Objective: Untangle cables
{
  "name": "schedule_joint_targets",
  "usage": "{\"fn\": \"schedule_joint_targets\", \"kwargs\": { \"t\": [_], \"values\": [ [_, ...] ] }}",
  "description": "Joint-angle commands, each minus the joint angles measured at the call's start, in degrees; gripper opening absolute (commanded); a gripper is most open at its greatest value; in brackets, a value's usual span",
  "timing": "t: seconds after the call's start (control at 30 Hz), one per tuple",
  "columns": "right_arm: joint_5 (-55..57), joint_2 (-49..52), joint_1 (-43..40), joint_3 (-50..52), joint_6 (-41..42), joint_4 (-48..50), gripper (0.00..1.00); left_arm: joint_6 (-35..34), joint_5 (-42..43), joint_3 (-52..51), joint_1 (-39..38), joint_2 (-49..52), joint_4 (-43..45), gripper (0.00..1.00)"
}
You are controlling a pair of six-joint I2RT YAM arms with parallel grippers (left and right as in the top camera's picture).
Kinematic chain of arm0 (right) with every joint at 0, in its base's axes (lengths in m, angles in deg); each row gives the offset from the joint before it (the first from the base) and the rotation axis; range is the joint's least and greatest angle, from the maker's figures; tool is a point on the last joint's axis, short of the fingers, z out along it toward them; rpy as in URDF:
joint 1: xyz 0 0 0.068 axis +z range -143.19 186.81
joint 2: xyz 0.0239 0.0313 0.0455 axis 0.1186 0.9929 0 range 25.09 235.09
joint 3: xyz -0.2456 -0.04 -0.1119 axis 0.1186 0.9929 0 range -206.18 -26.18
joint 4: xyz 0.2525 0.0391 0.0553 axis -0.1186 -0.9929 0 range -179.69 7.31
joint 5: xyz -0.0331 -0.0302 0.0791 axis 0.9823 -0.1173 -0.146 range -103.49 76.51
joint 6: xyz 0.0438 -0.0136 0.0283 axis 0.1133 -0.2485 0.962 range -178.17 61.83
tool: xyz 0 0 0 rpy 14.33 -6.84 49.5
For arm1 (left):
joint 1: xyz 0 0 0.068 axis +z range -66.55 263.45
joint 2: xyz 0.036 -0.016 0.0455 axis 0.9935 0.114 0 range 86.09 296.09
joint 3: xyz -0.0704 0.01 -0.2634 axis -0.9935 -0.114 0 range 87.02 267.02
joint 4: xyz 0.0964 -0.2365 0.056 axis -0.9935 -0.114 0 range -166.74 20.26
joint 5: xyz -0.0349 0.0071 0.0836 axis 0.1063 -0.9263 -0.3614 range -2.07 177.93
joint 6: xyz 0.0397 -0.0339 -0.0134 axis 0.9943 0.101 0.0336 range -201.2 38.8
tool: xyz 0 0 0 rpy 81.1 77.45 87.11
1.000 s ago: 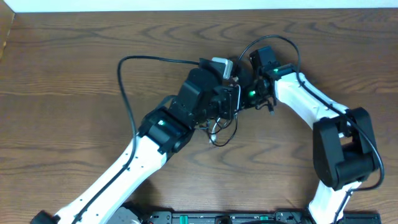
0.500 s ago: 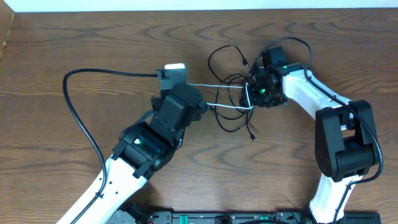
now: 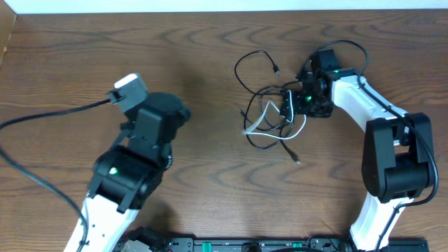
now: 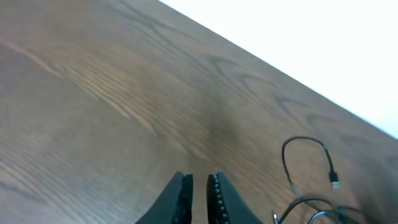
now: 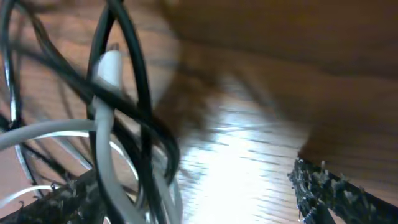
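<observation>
The cables lie in a tangle on the wooden table right of centre: thin black loops with a white cord through them. One black loop reaches out toward the far edge and ends in a small plug. My right gripper stands open at the tangle's right side. In its wrist view the white cord and black cords cross by the left finger, with bare wood between the fingers. My left gripper is well left of the tangle, jaws a narrow slit apart and empty.
The left arm's own thick black wire trails off the left edge. A white wall runs along the table's far edge. The black loop and its plug show at the right of the left wrist view.
My left arm has swung back left, away from the tangle, and has let go of the white cord, which now lies slack in the pile. The right gripper has opened wider.
</observation>
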Motion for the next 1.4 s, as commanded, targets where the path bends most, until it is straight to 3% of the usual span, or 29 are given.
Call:
{"fn": "schedule_joint_targets", "kwargs": {
  "t": [0.0, 0.07, 0.17, 0.27, 0.4, 0.57, 0.7, 0.83, 1.07, 1.27, 1.37],
  "values": [
    [1.6, 0.8, -0.1, 0.6, 0.8, -0.6, 0.93, -1.8, 6.3, 0.4, 2.9, -1.0, -0.5, 0.17],
    [-2.2, 0.8, -0.1, 0.6, 0.3, -0.6, 0.97, -1.8, 12.0, 0.4, 3.7, -0.9, -0.5, 0.27],
    [-18.2, 0.7, -0.1, 0.5, -8.9, -0.7, 0.97, -0.8, 17.6, 0.4, 3.7, 0.1, -0.7, 0.38],
    [-30.6, 0.5, -0.3, 0.2, -15.3, -3.1, 0.97, 1.6, 21.1, 0.4, 3.7, 2.6, -1.0, 0.43],
    [-38.7, -1.4, -1.0, -1.3, -26.2, -9.6, 0.97, 4.2, 27.1, 0.4, 3.7, 7.1, -1.3, 0.46],
    [-40.4, -5.7, -1.6, -1.8, -33.8, -14.1, 0.97, 9.2, 33.9, 0.4, 3.7, 13.8, -0.3, 0.46],
    [-40.3, -7.3, -1.6, -1.8, -34.9, -14.8, 0.99, 13.1, 44.4, 0.4, 3.6, 20.2, 2.3, 0.49],
    [-40.3, -7.3, -1.5, -1.7, -34.9, -14.8, 0.99, 13.5, 49.3, 0.4, 3.5, 26.6, 4.5, 0.53],
    [-40.3, -7.7, -1.9, -1.7, -34.9, -15.2, 0.96, 15.5, 52.8, 0.4, 3.5, 36.2, 7.0, 0.56],
    [-39.5, -9.5, -3.6, -1.8, -34.8, -15.9, 0.85, 15.9, 53.0, 0.4, 2.4, 42.2, 10.3, 0.56],
    [-38.3, -9.6, -4.9, -1.8, -34.4, -16.1, 0.85, 15.9, 52.2, 0.4, 1.7, 44.0, 12.1, 0.56]
  ]
}}
